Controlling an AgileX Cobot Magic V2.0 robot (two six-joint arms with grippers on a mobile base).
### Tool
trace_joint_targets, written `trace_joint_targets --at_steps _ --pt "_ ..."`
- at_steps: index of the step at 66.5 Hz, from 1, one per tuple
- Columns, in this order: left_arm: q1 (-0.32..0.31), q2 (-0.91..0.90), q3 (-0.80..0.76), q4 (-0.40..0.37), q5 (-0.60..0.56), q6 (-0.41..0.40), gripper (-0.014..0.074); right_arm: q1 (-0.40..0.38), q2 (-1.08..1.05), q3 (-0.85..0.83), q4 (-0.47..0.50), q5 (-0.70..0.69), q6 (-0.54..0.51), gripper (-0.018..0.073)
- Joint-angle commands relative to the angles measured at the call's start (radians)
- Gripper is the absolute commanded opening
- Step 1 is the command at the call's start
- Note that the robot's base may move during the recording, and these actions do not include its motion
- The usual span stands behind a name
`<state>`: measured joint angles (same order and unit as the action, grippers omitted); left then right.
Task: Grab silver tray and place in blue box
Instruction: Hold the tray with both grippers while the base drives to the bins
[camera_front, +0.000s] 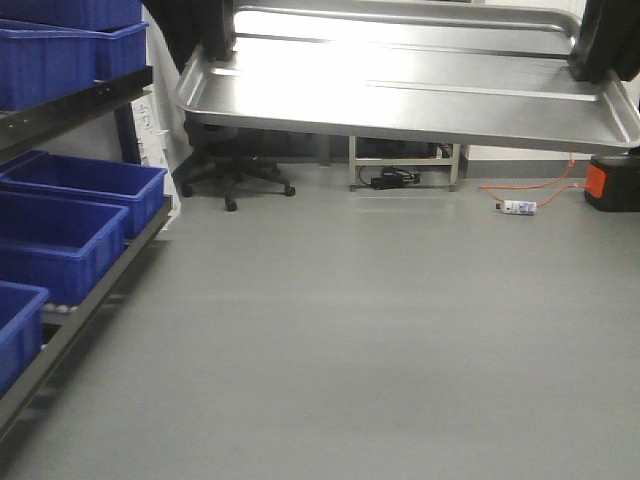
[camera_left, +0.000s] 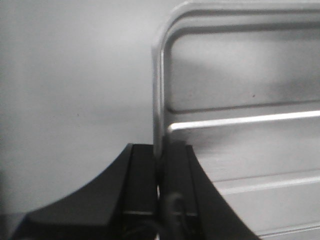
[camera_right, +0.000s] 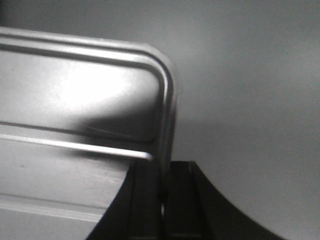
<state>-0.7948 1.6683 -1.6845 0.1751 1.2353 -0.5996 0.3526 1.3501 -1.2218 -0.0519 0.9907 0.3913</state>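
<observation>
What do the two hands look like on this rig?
Both the left hand and right hand are matte black. Each has two flat parallel fingers whose outer sides flare out in a curve toward the base. No markings show.

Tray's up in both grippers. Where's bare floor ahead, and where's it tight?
Below the tray, bare floor runs from the bins on the left rack to the bottle and orange box at right, back to the chair and bench. Tight along the rack.
</observation>
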Motion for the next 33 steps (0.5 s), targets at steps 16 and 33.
trace_joint_targets --at_steps 16,33 --pt "-0.001 -0.042 -0.027 0.019 0.038 0.012 -0.0098 -0.003 -0.035 -0.037 -0.026 -0.053 -0.016 0.0058" --pt "-0.001 -0.042 -0.027 0.019 0.038 0.012 -0.0098 -0.003 -0.035 -0.037 -0.026 -0.053 -0.016 0.0058"
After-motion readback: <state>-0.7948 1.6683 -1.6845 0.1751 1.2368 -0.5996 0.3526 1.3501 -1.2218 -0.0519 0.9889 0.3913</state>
